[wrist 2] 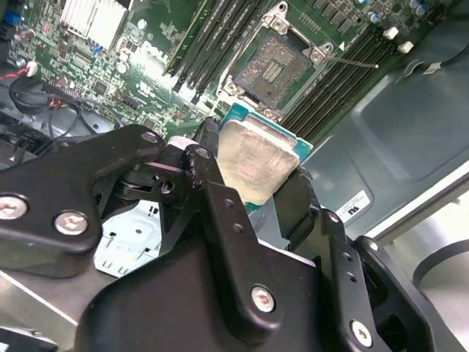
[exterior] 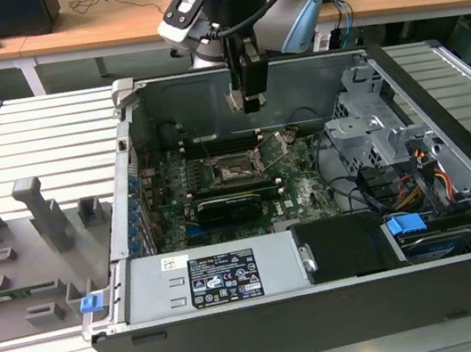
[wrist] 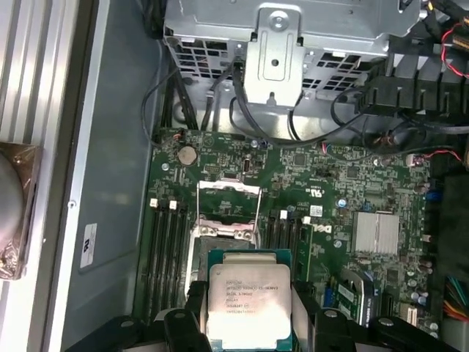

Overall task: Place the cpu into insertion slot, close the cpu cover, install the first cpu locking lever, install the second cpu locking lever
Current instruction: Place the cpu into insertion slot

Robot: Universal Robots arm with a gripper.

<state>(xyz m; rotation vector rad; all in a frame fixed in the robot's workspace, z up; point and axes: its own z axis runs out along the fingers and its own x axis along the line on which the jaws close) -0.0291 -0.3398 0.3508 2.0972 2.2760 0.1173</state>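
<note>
The gripper (wrist 2: 256, 174) was clamped on the cpu (wrist 2: 258, 163), its black fingers (wrist 2: 207, 158) pressing two opposite edges, the silver lid showing. In the exterior view it hung over the open computer case (exterior: 272, 341), with the empty socket (exterior: 234, 169) at about six o'clock from it and well apart. In the first wrist view the cpu cover (wrist: 229, 188) stood raised off the socket, leaving the contact field bare. The step in hand appeared to be the first, placing the chip. That step called for squaring its edges with the socket and a flat, gentle descent.
</note>
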